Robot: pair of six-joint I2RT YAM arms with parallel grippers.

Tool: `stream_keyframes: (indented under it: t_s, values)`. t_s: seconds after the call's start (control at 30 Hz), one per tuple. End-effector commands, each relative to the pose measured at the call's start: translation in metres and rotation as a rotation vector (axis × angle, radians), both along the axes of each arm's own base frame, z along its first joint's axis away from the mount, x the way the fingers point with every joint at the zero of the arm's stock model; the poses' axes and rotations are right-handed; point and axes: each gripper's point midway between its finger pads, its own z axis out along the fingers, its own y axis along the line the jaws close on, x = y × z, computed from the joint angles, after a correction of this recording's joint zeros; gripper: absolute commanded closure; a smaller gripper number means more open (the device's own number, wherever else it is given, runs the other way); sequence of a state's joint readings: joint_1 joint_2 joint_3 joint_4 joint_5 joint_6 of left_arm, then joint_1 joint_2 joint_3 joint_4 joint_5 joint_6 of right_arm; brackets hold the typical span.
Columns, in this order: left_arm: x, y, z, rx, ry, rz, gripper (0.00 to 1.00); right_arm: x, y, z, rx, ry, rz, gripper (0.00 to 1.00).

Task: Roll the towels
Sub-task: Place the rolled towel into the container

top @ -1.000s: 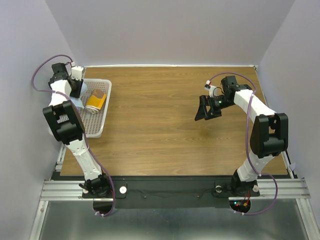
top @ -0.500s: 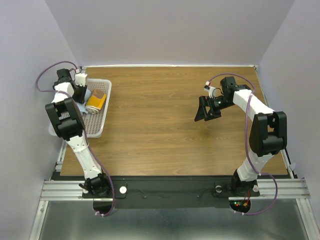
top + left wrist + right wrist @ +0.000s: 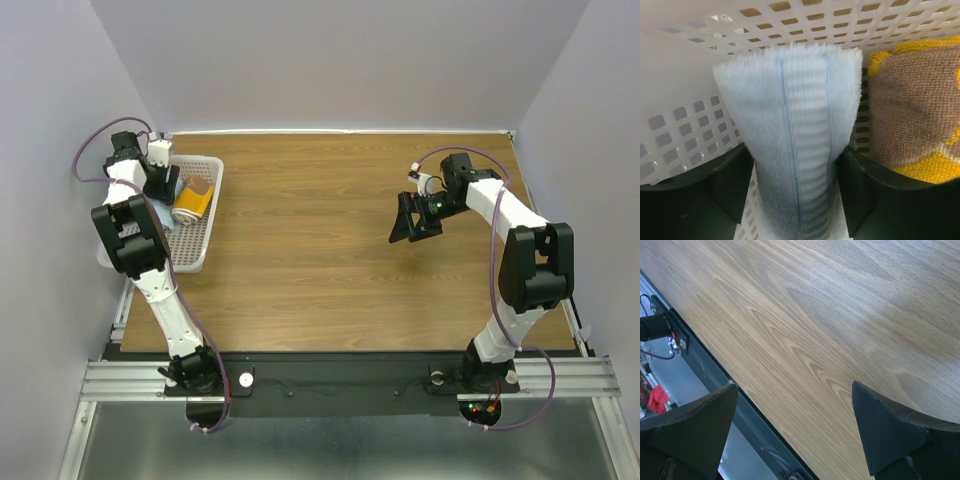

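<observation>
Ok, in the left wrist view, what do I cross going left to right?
White basket wall → light blue towel → mustard-yellow towel.

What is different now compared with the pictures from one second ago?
The left arm shifted slightly at the basket's far end. The left tool has the rolled blue towel between its fingers, beside the yellow towel; whether it has let go cannot be told. The right tool stayed open above the table; the yellow towel did not move.
</observation>
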State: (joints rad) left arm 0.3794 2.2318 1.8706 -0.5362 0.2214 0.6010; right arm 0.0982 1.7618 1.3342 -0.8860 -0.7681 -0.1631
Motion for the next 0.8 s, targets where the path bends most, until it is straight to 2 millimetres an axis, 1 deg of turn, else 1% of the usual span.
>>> stream_keyframes:
  t_s: [0.0,0.03,0.07,0.13,0.17,0.23,0.27,0.3,0.33,0.37,0.4,0.43,0.47,0.5,0.53,0.57,0.6,0.63,0.67,0.7,0.73,0.77]
  values:
    - [0.005,0.003,0.066,0.026,-0.107,0.007,0.21,0.010,0.003,0.026,0.036,-0.076,0.018,0.00]
    - [0.002,0.002,0.070,0.025,-0.102,0.006,0.20,0.010,0.003,0.027,0.039,-0.080,0.018,0.00]
    - [0.002,0.001,0.085,0.033,-0.125,0.005,0.20,0.010,0.004,0.028,0.041,-0.085,0.021,0.00]
    - [-0.002,0.000,0.098,0.038,-0.131,0.005,0.19,0.011,0.005,0.033,0.049,-0.095,0.023,0.00]
    - [-0.002,0.000,0.119,0.054,-0.164,0.006,0.19,0.011,0.005,0.035,0.053,-0.100,0.024,0.00]
    - [-0.005,-0.002,0.140,0.065,-0.195,0.004,0.18,0.012,0.006,0.041,0.060,-0.119,0.027,0.00]
    - [-0.006,-0.002,0.155,0.076,-0.221,0.002,0.17,0.013,0.006,0.044,0.061,-0.129,0.026,0.00]
    - [-0.009,-0.007,0.179,0.096,-0.266,-0.007,0.01,0.014,0.006,0.048,0.064,-0.143,0.028,0.00]
    - [-0.010,-0.012,0.194,0.111,-0.287,-0.019,0.01,0.015,0.006,0.051,0.065,-0.153,0.029,0.00]
    - [-0.014,-0.018,0.213,0.131,-0.319,-0.027,0.01,0.015,0.007,0.054,0.066,-0.162,0.030,0.00]
    - [-0.016,-0.024,0.224,0.150,-0.333,-0.038,0.01,0.017,0.007,0.058,0.064,-0.175,0.029,0.00]
    - [-0.016,-0.040,0.233,0.158,-0.348,-0.063,0.01,0.018,0.006,0.062,0.062,-0.192,0.028,0.00]
    - [-0.021,-0.052,0.248,0.173,-0.376,-0.077,0.01,0.019,0.006,0.065,0.061,-0.202,0.027,0.00]
    - [-0.023,-0.064,0.255,0.176,-0.390,-0.100,0.01,0.022,0.004,0.068,0.047,-0.219,0.023,0.00]
    - [-0.022,-0.091,0.253,0.162,-0.387,-0.145,0.01,0.022,0.001,0.072,0.039,-0.237,0.017,0.00]
    - [-0.029,-0.105,0.266,0.162,-0.416,-0.160,0.01,0.024,-0.001,0.074,0.023,-0.251,0.009,0.00]
    - [-0.031,-0.119,0.269,0.153,-0.427,-0.183,0.01,0.025,-0.003,0.077,0.016,-0.263,0.000,0.00]
    - [-0.030,-0.152,0.272,0.128,-0.449,-0.233,0.01,0.025,-0.006,0.077,0.008,-0.267,-0.008,0.00]
    - [-0.035,-0.168,0.263,0.109,-0.434,-0.257,0.01,0.027,-0.011,0.079,0.001,-0.280,-0.027,0.00]
    - [-0.043,-0.187,0.272,0.093,-0.463,-0.291,0.01,0.027,-0.015,0.084,-0.010,-0.305,-0.042,0.00]
    - [-0.045,-0.208,0.274,0.073,-0.485,-0.327,0.01,0.024,-0.019,0.081,-0.018,-0.301,-0.054,0.00]
    - [-0.058,-0.242,0.265,0.035,-0.475,-0.386,0.01,0.022,-0.024,0.084,-0.029,-0.320,-0.072,0.00]
